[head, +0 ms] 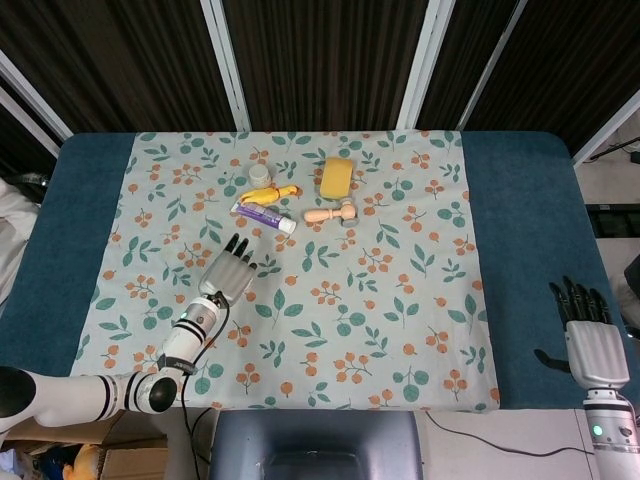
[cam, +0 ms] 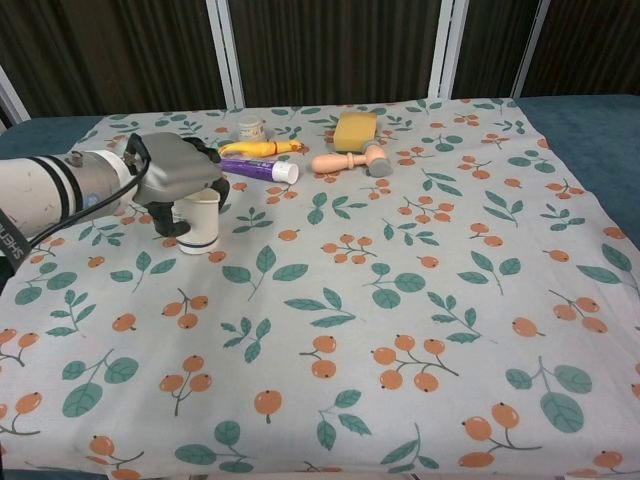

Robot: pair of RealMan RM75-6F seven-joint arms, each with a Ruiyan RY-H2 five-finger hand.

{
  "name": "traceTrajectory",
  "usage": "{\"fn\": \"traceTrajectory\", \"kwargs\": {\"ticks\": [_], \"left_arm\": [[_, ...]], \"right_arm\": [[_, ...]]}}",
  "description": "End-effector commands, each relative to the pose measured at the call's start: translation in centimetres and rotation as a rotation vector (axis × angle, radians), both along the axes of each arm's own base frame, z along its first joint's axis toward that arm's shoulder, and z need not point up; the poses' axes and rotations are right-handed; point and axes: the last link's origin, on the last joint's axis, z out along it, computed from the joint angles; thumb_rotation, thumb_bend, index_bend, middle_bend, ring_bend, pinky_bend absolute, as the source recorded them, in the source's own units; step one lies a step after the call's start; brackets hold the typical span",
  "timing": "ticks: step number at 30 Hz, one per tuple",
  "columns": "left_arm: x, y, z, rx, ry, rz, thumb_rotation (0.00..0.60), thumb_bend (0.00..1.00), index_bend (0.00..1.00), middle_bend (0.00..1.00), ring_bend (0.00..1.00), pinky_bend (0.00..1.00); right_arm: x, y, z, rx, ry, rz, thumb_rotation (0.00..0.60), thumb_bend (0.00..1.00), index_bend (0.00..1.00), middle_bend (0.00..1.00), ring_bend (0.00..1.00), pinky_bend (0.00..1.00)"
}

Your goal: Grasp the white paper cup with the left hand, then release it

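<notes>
while the white paper cup (cam: 203,220) stands upright on the flowered cloth (cam: 400,300) at the left of the chest view, the left hand (cam: 175,170) sits over and around its top, palm above the rim and fingers curled down the near side; whether the fingers truly press the cup wall cannot be told, since the hand hides the contact. in the head view the cup is covered by that hand (head: 228,272), lower left of centre. judged from this, the step in hand is the grasp itself or the letting go right after it; the cup's base looks to be on the cloth, so the next move calls for either a firmer close or a clean spreading of the fingers and a lift straight up, without tipping the light cup. just beyond it, toward the upper right, lie a purple tube (cam: 258,169), a yellow toy (cam: 262,149) and a small jar (cam: 250,129). the right hand (head: 588,345) rests at the lower right of the head view, fingers extended, holding nothing.
</notes>
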Motion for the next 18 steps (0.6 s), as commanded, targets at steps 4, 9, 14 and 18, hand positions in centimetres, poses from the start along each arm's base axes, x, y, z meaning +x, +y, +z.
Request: {"fn": "traceTrajectory", "kwargs": {"ticks": [4,9,14,18], "left_arm": [[1.0,0.0,1.1,0.011,-0.145,0.020,0.600,0.44,0.45,0.38,0.07,0.00],[1.7,0.1,3.0,-0.014,-0.445,0.108,0.600,0.44,0.44,0.39,0.09,0.00],[0.0,0.6,3.8,-0.056,-0.767,0.259,0.600,0.43,0.47,0.39,0.09,0.00],[-2.6,0.9,2.8,-0.089,-0.962,0.406,0.600,0.43,0.48,0.39,0.06,0.00]], "right_arm": [[0.0,0.0,0.1,0.000,-0.004,0.002,0.600,0.22,0.00,0.00,0.00,0.00],[0.0,-0.1,-0.1,0.009,-0.009,0.001,0.600,0.22,0.00,0.00,0.00,0.00],[0.1,-0.2,-0.3,0.021,-0.011,0.006,0.600,0.22,0.00,0.00,0.00,0.00],[0.3,-0.3,-0.5,0.010,0.005,0.015,0.600,0.22,0.00,0.00,0.00,0.00]]}}
